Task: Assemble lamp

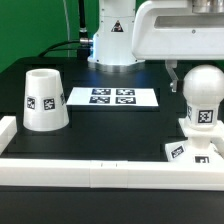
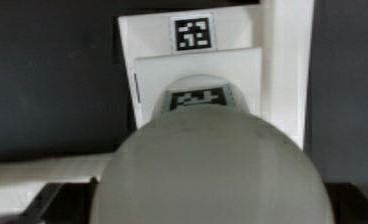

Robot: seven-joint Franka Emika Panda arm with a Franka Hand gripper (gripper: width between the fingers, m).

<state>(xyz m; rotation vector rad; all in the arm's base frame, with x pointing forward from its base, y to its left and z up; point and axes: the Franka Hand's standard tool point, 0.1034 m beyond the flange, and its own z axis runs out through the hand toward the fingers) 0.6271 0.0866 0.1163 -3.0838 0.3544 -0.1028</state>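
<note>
The lamp's bulb, a round-topped white cylinder with a tag on its side, stands upright on the square flat base at the exterior view's right. My gripper comes down from above with its jaws either side of the bulb's upper part, and they look closed on it. One dark finger shows beside the dome. In the wrist view the bulb's dome fills the space between the jaws of the gripper, with the tagged base beyond it. The cup-like shade stands apart at the exterior view's left.
The marker board lies flat at the middle back of the black table. Long white border rails run along the front and the left edge. The robot's pedestal rises behind the marker board.
</note>
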